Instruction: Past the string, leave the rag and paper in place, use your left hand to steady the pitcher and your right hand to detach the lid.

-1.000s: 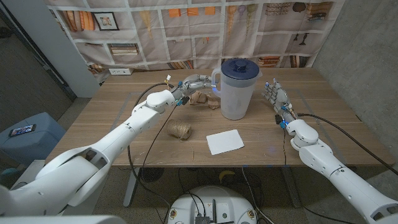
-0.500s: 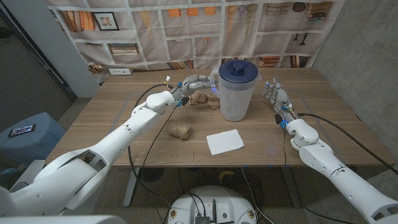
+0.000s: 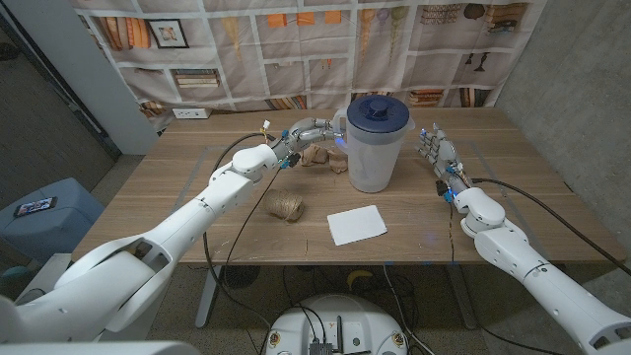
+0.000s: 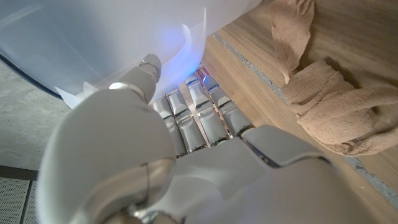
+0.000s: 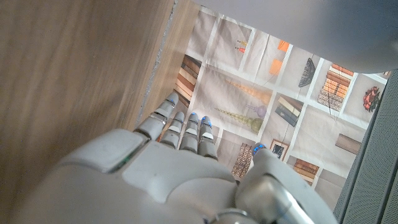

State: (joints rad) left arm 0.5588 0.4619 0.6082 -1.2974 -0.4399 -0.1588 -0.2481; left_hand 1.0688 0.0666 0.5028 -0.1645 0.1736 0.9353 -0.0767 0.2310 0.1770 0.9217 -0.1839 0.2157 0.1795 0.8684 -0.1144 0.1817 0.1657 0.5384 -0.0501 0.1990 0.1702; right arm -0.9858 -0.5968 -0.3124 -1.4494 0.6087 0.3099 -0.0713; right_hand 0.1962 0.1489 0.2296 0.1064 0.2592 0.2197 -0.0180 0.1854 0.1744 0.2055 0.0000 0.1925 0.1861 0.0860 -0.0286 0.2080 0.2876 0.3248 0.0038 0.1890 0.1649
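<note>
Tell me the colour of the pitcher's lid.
Dark blue lid, clearest in the head view.

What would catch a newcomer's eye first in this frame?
The big translucent pitcher with its dark blue lid, standing at the table's far middle. The left hand reaches to its handle side, beside the crumpled rag, while the right hand stands apart on the pitcher's other side, holding nothing. Nearer the robot lie a ball of string and a white paper.
</note>
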